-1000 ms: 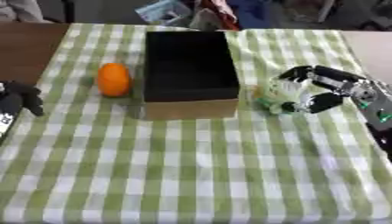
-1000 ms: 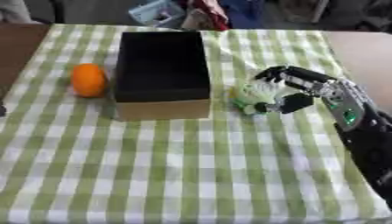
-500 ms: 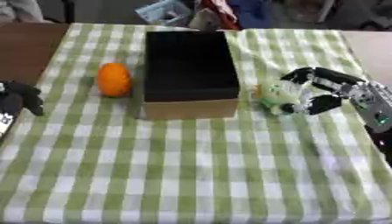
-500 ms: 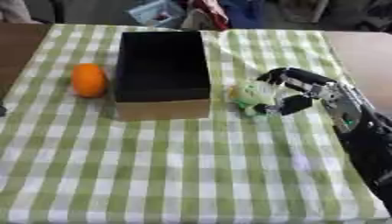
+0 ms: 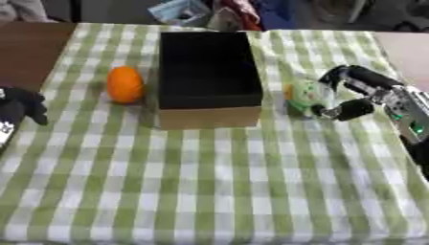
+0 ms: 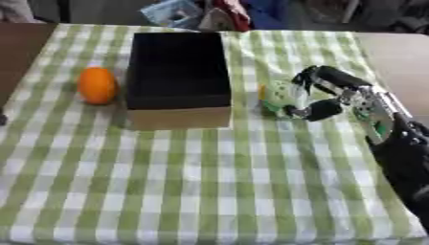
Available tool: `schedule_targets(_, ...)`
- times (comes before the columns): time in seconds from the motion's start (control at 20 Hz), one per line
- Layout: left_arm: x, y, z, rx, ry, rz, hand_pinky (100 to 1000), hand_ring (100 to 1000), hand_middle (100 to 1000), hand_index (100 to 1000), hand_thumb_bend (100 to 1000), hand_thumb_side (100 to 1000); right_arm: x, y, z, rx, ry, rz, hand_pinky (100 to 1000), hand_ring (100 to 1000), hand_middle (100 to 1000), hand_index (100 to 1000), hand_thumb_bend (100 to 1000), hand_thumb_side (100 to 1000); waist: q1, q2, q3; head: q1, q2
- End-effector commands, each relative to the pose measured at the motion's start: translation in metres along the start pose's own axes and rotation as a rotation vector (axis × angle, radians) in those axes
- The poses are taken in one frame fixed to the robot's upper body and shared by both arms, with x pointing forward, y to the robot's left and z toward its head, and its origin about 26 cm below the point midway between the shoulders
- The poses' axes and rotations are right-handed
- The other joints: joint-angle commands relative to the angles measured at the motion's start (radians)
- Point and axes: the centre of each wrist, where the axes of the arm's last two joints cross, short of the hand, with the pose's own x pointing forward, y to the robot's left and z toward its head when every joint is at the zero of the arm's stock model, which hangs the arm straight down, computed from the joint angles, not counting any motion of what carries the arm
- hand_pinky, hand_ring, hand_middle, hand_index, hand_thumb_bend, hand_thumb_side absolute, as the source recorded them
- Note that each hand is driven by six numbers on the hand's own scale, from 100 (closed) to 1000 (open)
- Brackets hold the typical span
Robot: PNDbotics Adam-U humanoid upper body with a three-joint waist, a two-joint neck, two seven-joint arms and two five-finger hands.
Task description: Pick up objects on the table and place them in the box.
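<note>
A black open box (image 5: 208, 72) with tan cardboard sides stands at the middle back of the green checked cloth. An orange fruit (image 5: 125, 84) lies just left of it. To the box's right lies a small pale green object (image 5: 303, 98) with a bit of orange on it. My right hand (image 5: 358, 93) has its fingers curled over the top and its thumb under the side of that object. My left hand (image 5: 20, 106) rests at the left edge, fingers curled, holding nothing.
The green and white checked tablecloth (image 5: 218, 182) covers the table; bare brown wood (image 5: 29, 45) shows at the far left. Clutter of coloured things (image 5: 209, 12) lies beyond the far edge.
My right hand has closed in on the green object. The left hand and the orange fruit have stayed put.
</note>
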Motion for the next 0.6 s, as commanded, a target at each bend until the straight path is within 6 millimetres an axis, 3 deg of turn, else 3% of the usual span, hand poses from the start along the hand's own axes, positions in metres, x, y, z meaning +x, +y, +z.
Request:
schedule_targets(0.05,0.004,0.004,-0.001,-0.006,-0.008,-0.018,632,535,549,719,100,679,-0.002,-0.029,0.003,-0.095,-0.013,0.056,692,447,410,574,209,191,0.001,-0.015,-0.001,-0.001,0.002)
schedule_targets(0.1,0.004,0.004,-0.001,-0.006,-0.008,-0.018,632,535,549,719,100,679,-0.001,-0.032,0.003,-0.108,-0.021,0.06,692,445,409,573,136,264,0.0,-0.015,-0.001,0.0,0.002)
schedule_targets(0.15,0.004,0.004,-0.001,-0.006,-0.007,-0.019,632,535,549,719,100,679,0.0,-0.036,0.003,-0.119,-0.03,0.064,692,445,408,573,206,181,0.0,-0.015,-0.002,0.0,0.002)
schedule_targets(0.6,0.003,0.005,-0.001,-0.011,-0.004,-0.019,632,536,550,719,100,680,0.022,-0.094,-0.003,-0.234,-0.134,0.082,694,446,409,575,230,100,-0.006,-0.02,-0.004,0.003,0.0)
